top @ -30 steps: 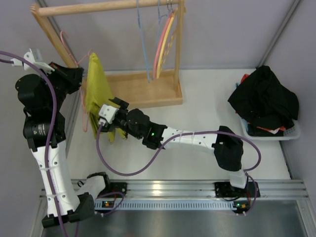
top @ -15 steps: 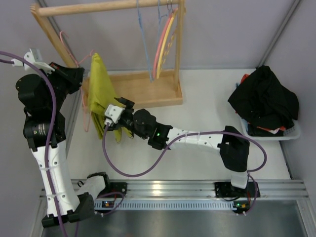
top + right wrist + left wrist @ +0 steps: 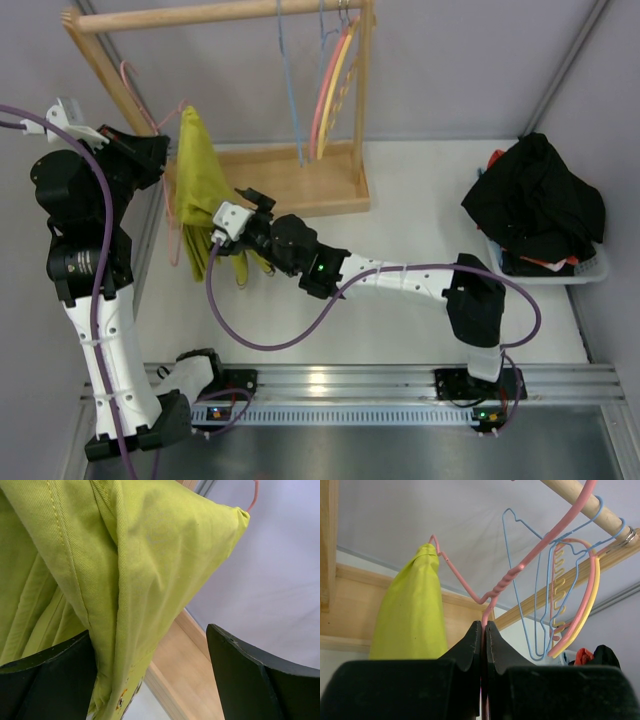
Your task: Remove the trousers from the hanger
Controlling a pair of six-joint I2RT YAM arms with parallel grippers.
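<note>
- Two claws at work: my left gripper (image 3: 484, 630) pinches the pink hanger (image 3: 512, 572) wire tight; my right gripper (image 3: 148, 630) gapes wide, holding nothing, against the trousers (image 3: 125, 555), far-left corner.
- I judge that tugging could twist the wire free.

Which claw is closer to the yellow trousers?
Right. The right claw, open, straddles the trousers; the left claw is shut on the pink hanger beside them.

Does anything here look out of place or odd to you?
Yes. The yellow-green trousers are bunched up at one end of the thin pink hanger, not draped evenly, while the left gripper pinches its wire. Black clothes also overflow their basket.
</note>
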